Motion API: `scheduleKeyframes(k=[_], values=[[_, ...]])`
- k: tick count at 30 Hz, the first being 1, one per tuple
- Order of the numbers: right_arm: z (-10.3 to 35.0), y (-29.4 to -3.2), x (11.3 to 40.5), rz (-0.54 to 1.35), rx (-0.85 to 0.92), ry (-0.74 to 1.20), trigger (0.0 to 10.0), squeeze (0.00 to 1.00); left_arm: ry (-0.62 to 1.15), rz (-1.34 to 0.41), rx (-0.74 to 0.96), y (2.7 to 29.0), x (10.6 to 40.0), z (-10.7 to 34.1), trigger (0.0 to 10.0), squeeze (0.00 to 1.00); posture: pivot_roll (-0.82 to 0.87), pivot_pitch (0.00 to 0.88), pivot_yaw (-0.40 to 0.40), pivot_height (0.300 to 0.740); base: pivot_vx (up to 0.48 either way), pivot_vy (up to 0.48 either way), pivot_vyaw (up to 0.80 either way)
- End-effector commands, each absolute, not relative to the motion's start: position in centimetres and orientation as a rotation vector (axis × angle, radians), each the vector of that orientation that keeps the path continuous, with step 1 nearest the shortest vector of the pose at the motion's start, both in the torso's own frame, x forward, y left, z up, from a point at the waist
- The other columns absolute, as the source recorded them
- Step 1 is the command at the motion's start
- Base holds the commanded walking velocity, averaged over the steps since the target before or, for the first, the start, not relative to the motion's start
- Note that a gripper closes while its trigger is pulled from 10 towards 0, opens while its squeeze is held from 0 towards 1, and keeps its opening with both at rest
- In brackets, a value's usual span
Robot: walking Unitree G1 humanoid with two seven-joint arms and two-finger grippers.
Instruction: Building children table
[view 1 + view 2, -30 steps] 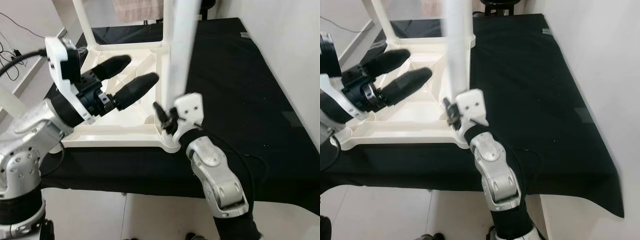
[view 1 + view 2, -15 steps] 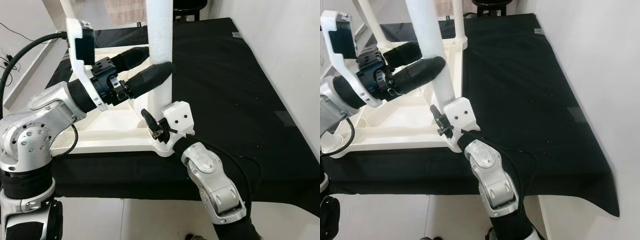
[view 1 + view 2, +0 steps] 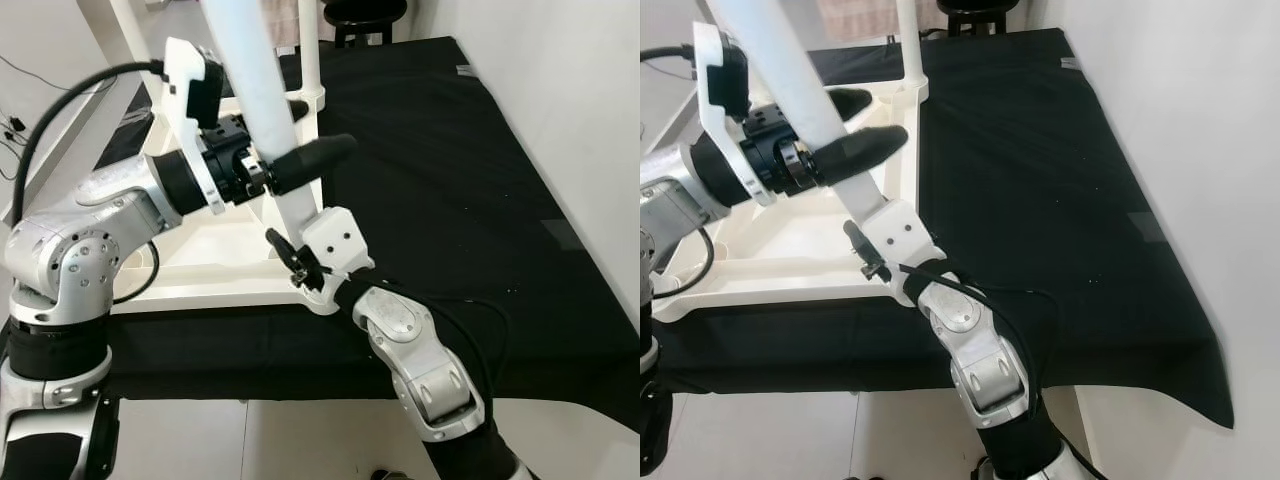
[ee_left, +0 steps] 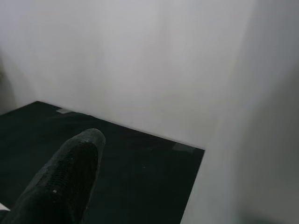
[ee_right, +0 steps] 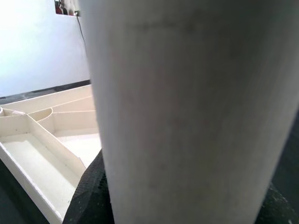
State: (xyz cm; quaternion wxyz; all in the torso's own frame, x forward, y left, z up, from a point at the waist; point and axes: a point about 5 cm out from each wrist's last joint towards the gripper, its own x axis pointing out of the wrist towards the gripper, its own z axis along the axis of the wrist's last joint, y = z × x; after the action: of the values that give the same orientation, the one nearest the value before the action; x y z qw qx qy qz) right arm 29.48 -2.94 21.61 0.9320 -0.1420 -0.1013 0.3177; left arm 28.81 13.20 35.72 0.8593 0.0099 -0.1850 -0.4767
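Note:
The white children's table top [image 3: 200, 272] lies upside down on a black-covered table. A white leg [image 3: 262, 100] rises from its front right corner and leans to the left. My right gripper [image 3: 296, 262] is shut on this leg near its base. In the right wrist view the leg [image 5: 187, 112] sits between the black fingers [image 5: 91, 196]. My left gripper [image 3: 326, 124] is higher up, open, with one finger on each side of the leg. Two more legs [image 3: 311, 50] stand upright at the far corners.
The black cloth [image 3: 460, 200] stretches bare to the right, as far as the white wall [image 3: 590, 120]. A black stool [image 3: 360, 14] stands beyond the far edge. Light floor tiles [image 3: 250, 440] show below the front edge. A black cable [image 3: 60, 110] loops from my left arm.
The leg has tipped from upright to leaning left, with my right gripper still on its base. My left gripper has moved right, so its fingers straddle the leg. The camera has shifted.

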Motion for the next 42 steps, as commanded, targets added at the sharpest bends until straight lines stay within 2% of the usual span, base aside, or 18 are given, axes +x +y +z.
scheduleKeyframes(k=[1,17,27,33,37,42], values=[[17.4,-1.9,29.3,0.740,-0.293,0.017,10.0,0.00,-0.410,-0.959,0.079,13.6,29.0,36.2,10.0,0.00,-0.01,0.180,0.070,0.740,0.000,0.000,0.00],[17.2,-3.4,30.8,0.612,-0.156,0.123,10.0,0.00,-0.437,-0.926,0.061,13.4,29.5,36.0,10.0,0.00,-0.01,0.169,0.063,0.740,0.000,0.000,0.00],[17.6,-3.8,31.5,0.581,-0.149,0.134,10.0,0.00,-0.466,-0.942,-0.035,13.0,29.9,36.3,10.0,0.00,-0.02,0.170,0.062,0.740,0.000,0.000,0.00],[17.8,-3.4,31.1,0.604,-0.100,0.112,10.0,0.00,-0.465,-0.960,-0.113,12.4,30.1,36.3,10.0,0.00,-0.01,0.175,0.064,0.740,0.000,0.000,0.00],[17.1,-3.7,30.2,0.602,-0.062,0.113,10.0,0.00,-0.475,-0.961,-0.228,12.4,30.4,36.8,10.0,0.00,-0.01,0.178,0.064,0.740,0.000,0.000,0.00],[17.0,-3.9,30.1,0.593,-0.055,0.108,10.0,0.00,-0.467,-0.973,-0.246,12.3,30.4,36.7,10.0,0.00,-0.02,0.180,0.065,0.740,0.000,0.000,0.00]])
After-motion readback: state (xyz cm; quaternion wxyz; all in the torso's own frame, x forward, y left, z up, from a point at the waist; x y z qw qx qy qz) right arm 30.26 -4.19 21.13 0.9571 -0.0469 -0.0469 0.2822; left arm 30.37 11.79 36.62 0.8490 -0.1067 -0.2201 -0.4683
